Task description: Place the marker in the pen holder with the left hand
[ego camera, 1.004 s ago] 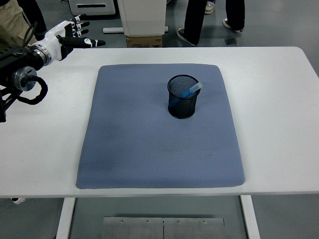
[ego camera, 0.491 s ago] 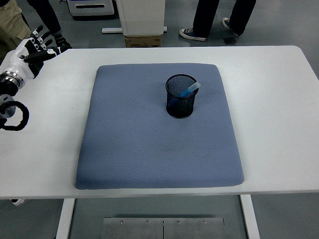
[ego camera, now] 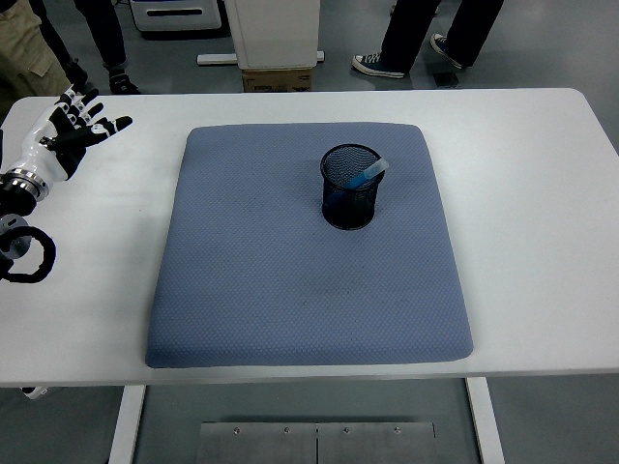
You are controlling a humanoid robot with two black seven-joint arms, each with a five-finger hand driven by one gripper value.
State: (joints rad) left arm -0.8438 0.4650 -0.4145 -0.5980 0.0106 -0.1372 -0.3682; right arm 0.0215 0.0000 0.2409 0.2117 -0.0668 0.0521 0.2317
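Observation:
A black mesh pen holder (ego camera: 352, 187) stands upright on the blue-grey mat (ego camera: 308, 280), right of the mat's middle and toward its far edge. A blue marker (ego camera: 364, 175) with a pale cap leans inside the holder, its top resting on the right rim. My left hand (ego camera: 70, 130) is at the table's far left, well away from the holder, fingers spread and holding nothing. My right arm is out of view.
The white table (ego camera: 542, 222) carries only the mat and holder. People's legs and shoes (ego camera: 379, 64) show beyond the far edge. A white cabinet with a cardboard box (ego camera: 279, 77) stands behind the table.
My left arm has drawn back to the left and toward me, away from the mat. Its hand has turned, its fingers still spread. The marker stays in the holder.

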